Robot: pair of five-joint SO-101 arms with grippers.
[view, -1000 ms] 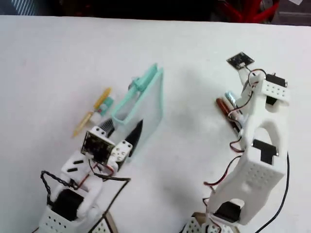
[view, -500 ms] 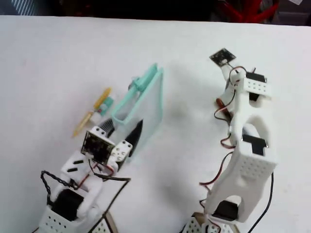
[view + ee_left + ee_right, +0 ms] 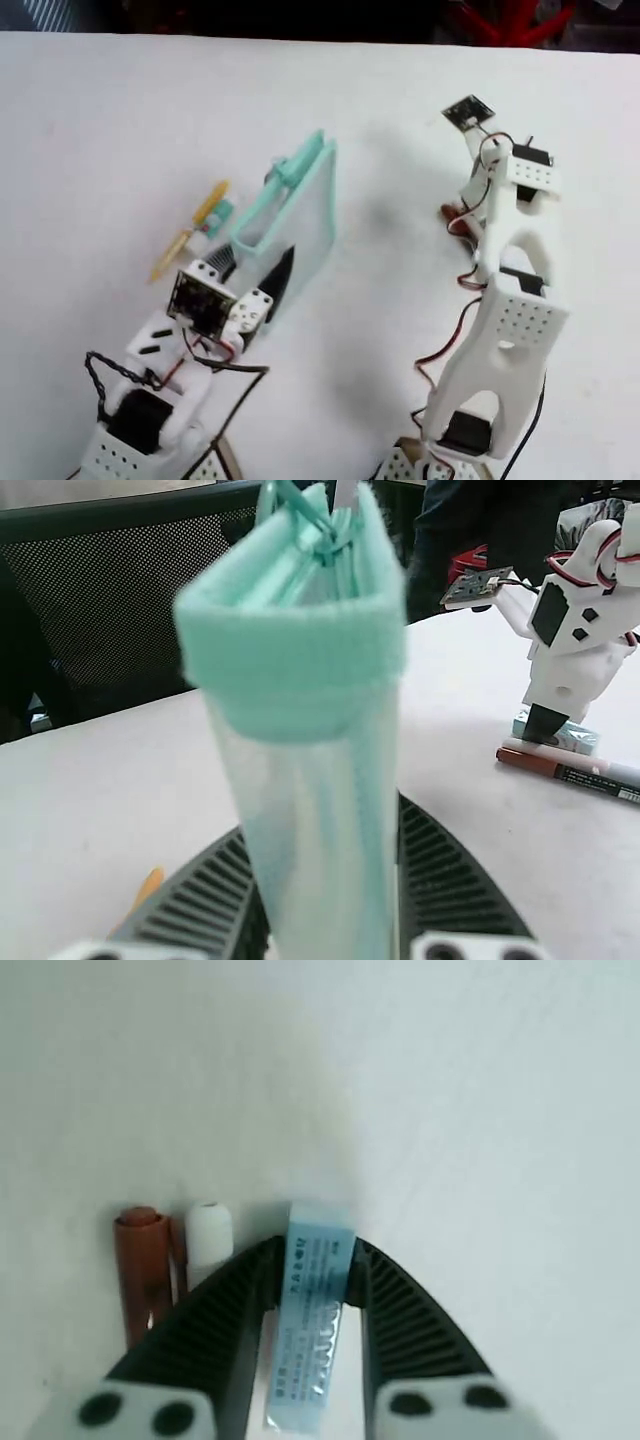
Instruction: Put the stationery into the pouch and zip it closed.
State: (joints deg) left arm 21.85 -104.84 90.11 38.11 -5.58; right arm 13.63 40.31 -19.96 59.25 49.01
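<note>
Nearest, at the left of the bench (image 3: 120,110): the left gripper (image 3: 250,272), with ribbed black fingers (image 3: 205,910) clamped tight on the near end of the pouch (image 3: 300,215). From that grip, the pouch held on edge and running away toward the far side. Teal trim along its upper left side, a translucent panel facing right, and a small teal tab at the far tip. Contents of the pouch not readable through the panel.

Just left of the pouch, flat on the bench: a yellow pencil (image 3: 172,254), lying slantwise with its near end leftmost. Against its middle, a small teal piece (image 3: 217,215), too small to identify. Both outside the pouch and clear of the fingers.

Farther back and well to the right: the right gripper (image 3: 317,1252), lowered to the bench surface. Fingers (image 3: 225,1325) set narrow, tips pressed to the two long sides of a light-blue eraser (image 3: 318,1305) lying flat on the bench. Just left of the eraser, side by side and parallel to it: a white pen (image 3: 207,1235), then a brown marker (image 3: 140,1270), neither touched by the fingers. All three well apart from the pouch.

Beyond the far edge of the bench: a dark mesh chair back (image 3: 120,600).
</note>
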